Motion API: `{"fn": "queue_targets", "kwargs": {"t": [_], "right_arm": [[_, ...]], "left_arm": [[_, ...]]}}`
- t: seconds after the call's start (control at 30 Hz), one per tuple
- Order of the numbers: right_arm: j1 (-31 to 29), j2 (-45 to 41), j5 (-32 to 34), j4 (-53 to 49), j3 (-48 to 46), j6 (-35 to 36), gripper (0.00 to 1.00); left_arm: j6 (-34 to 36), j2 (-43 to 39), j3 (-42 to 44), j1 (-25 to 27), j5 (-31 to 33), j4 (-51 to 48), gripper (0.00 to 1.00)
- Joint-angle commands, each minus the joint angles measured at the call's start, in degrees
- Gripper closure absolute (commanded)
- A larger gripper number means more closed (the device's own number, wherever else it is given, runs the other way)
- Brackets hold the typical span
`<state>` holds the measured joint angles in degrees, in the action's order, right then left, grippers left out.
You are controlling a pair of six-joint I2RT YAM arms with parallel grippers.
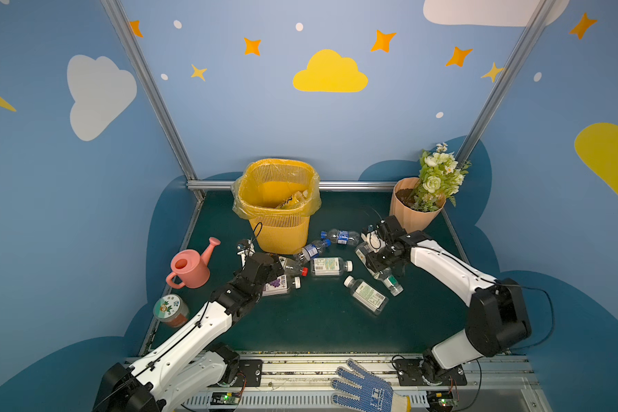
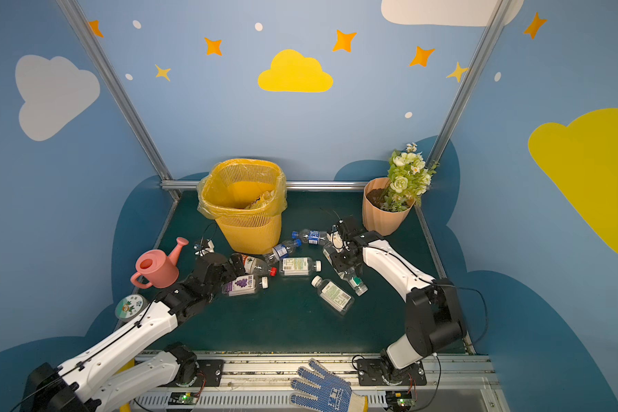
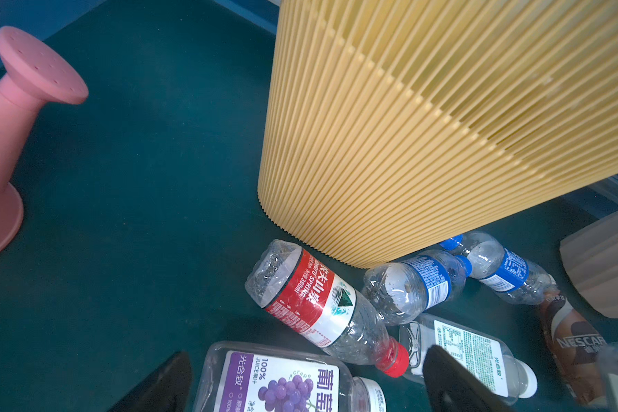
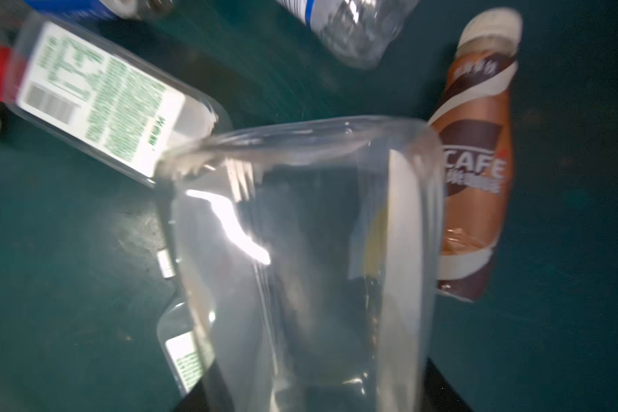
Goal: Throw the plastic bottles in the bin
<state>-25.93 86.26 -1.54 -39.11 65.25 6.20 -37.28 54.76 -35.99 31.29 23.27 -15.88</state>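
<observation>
The yellow mesh bin (image 1: pixel 277 221) stands at the back middle with a yellow-labelled bottle inside. Several clear plastic bottles lie on the green mat in front of it: two blue-labelled (image 1: pixel 339 236) (image 1: pixel 313 249), two white-labelled (image 1: pixel 330 265) (image 1: pixel 366 295), one red-capped (image 3: pixel 318 306). My left gripper (image 3: pixel 307 387) is open over the purple grape bottle (image 3: pixel 275 378), one finger on each side. My right gripper (image 4: pixel 318 392) is shut on a clear green-capped bottle (image 1: pixel 389 280), which fills the right wrist view (image 4: pixel 300 249). A brown coffee bottle (image 4: pixel 475 160) lies beside it.
A pink watering can (image 1: pixel 191 265) and a round lidded jar (image 1: pixel 170 310) stand at the left. A peach flower pot (image 1: pixel 416 210) with flowers stands at the back right, close behind my right gripper. A blue-dotted glove (image 1: pixel 364 388) lies on the front rail.
</observation>
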Motion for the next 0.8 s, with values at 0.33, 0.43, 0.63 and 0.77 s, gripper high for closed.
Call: {"fn": "queue_targets", "kwargs": {"t": [0.33, 0.43, 0.63, 0.77], "right_arm": [[4.83, -19.28, -12.52, 22.23, 12.35, -10.81, 0.52], [4.93, -18.67, -16.27, 31.42, 15.70, -16.94, 0.53], [3.44, -11.10, -19.83, 53.05, 22.41, -33.28, 0.53], [-0.92, -0.31, -20.49, 59.08, 31.89, -38.92, 0.52]], "left_arm": [[0.31, 0.90, 0.21, 0.18, -0.40, -0.29, 0.00], [0.26, 0.73, 0.39, 0.17, -0.63, 0.06, 0.00], [0.05, -0.14, 1.36, 0.37, -0.76, 0.15, 0.00], [-0.38, -1.09, 2.30, 0.38, -0.59, 0.75, 0.00]]}}
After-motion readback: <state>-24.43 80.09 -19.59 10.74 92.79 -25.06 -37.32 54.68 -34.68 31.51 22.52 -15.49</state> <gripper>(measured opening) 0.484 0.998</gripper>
